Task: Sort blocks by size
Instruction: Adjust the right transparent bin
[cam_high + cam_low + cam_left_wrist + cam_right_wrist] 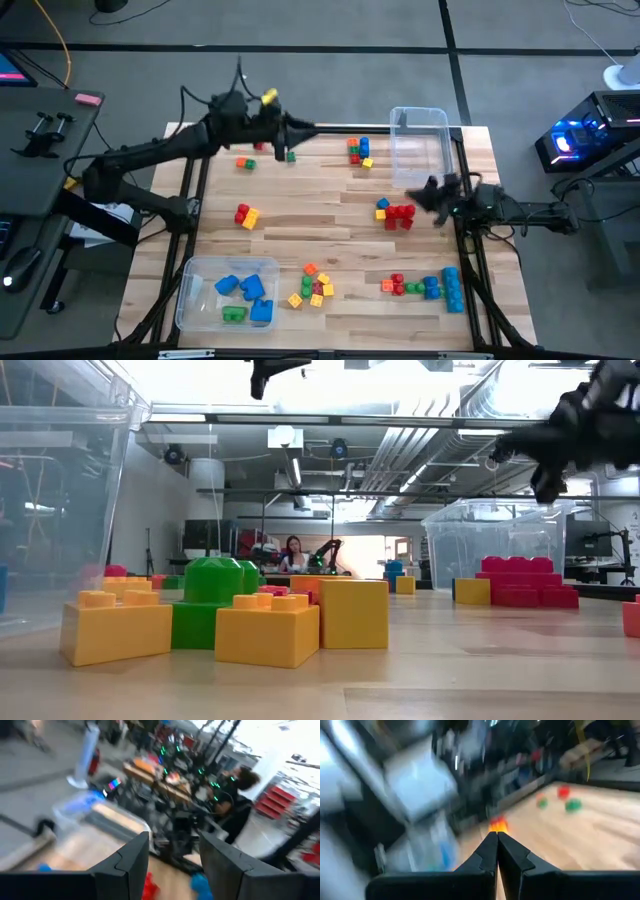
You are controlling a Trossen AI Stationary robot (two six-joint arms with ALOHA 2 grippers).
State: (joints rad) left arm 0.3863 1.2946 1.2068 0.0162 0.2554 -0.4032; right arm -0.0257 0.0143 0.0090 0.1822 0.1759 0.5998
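Wooden surface [330, 215] has blocks [398, 213] scattered near empty clear bin [418, 145]; some already in other bin [226, 290]. Right hand [432, 196] beside empty bin, fingers closed, nothing held. Left hand [300, 128] w/ fingers apart, empty.

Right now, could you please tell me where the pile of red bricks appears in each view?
High view: the red bricks lie right of centre, near the right arm's tip.
Low view: on the right, far back on the table.
Left wrist view: too blurred to tell.
Right wrist view: too blurred to tell.
Shared landmark: the empty clear bin just beyond them in the high and low views.
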